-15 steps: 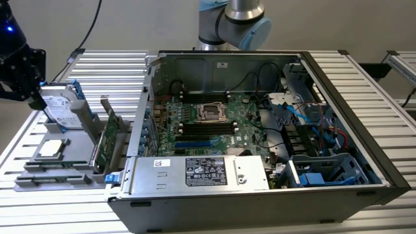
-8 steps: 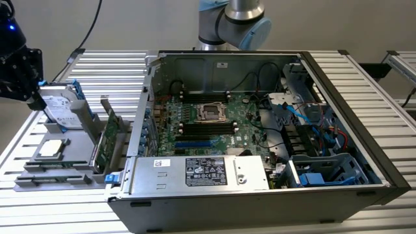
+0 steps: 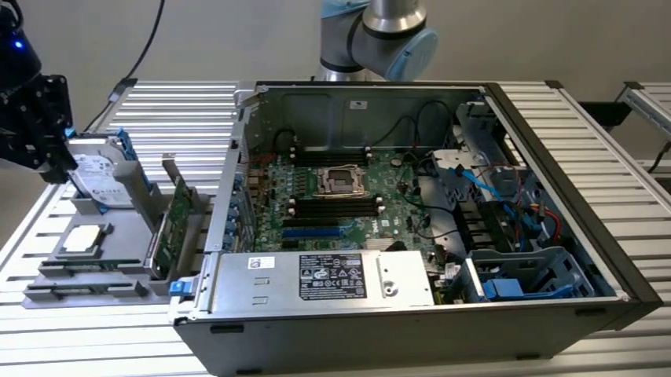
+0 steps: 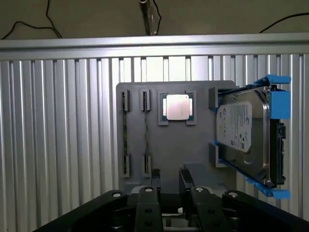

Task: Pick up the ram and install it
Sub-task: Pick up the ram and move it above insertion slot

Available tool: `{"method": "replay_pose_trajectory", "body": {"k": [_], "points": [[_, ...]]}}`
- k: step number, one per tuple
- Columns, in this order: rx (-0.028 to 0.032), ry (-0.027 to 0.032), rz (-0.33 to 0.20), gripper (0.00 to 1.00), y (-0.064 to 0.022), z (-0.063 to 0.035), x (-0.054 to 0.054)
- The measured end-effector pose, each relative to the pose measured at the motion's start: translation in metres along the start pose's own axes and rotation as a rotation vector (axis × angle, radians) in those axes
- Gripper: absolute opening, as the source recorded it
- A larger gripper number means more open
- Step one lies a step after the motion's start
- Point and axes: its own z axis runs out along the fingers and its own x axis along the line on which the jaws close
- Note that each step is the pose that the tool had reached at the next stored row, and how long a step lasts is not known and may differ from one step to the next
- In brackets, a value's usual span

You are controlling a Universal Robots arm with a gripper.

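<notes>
The hand (image 4: 174,210) is hovering open above the grey holder (image 4: 169,150) on the slatted bench (image 4: 58,145), its fingers (image 4: 147,208) standing apart. The ram (image 4: 146,135) is sitting on edge in the holder's slots, just beside the processor (image 4: 177,106). The hard drive (image 4: 244,133) is standing in its blue caddy past the processor. The open computer case (image 3: 419,330) is lying to the exterior view's right of the holder.
</notes>
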Motion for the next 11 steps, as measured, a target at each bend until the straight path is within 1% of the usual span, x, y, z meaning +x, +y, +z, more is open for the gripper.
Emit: {"method": "replay_pose_trajectory", "body": {"k": [2, 3, 11], "points": [[-0.0002, -0.0007, -0.002, 0.30, -0.0001, 0.0032, 0.005], [-0.0013, -0.0012, -0.004, 0.30, -0.0003, 0.0048, 0.007], [-0.0165, -0.0072, -0.017, 0.30, -0.0016, 0.0195, 0.031]]}}
